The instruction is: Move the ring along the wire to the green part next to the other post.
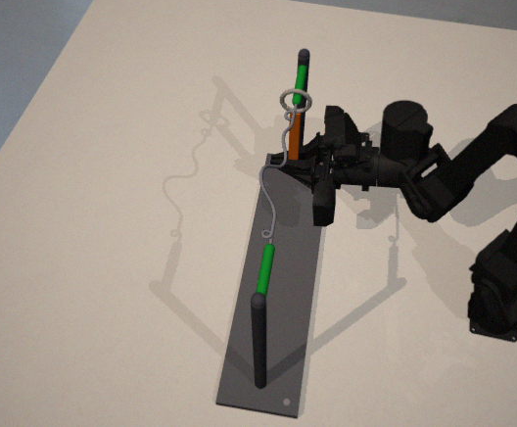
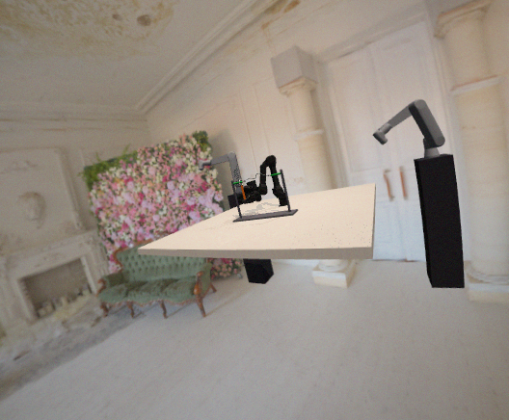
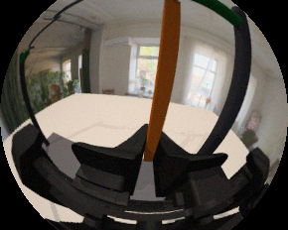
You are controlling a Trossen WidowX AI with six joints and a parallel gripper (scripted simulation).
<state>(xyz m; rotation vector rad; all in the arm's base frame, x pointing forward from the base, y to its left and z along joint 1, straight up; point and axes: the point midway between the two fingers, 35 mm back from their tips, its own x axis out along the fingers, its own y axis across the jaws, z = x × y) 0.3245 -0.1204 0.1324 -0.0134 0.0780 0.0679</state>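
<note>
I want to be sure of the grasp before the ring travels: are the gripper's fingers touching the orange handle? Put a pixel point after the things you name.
Touching. The wrist view shows the fingers of the gripper (image 1: 293, 161) (image 3: 150, 149) closed against both sides of the orange handle (image 1: 295, 136) (image 2: 243, 193) (image 3: 168, 64).

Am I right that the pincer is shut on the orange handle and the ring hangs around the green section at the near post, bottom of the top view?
Not quite: the top view shows the ring around the green section at the far post.
</note>
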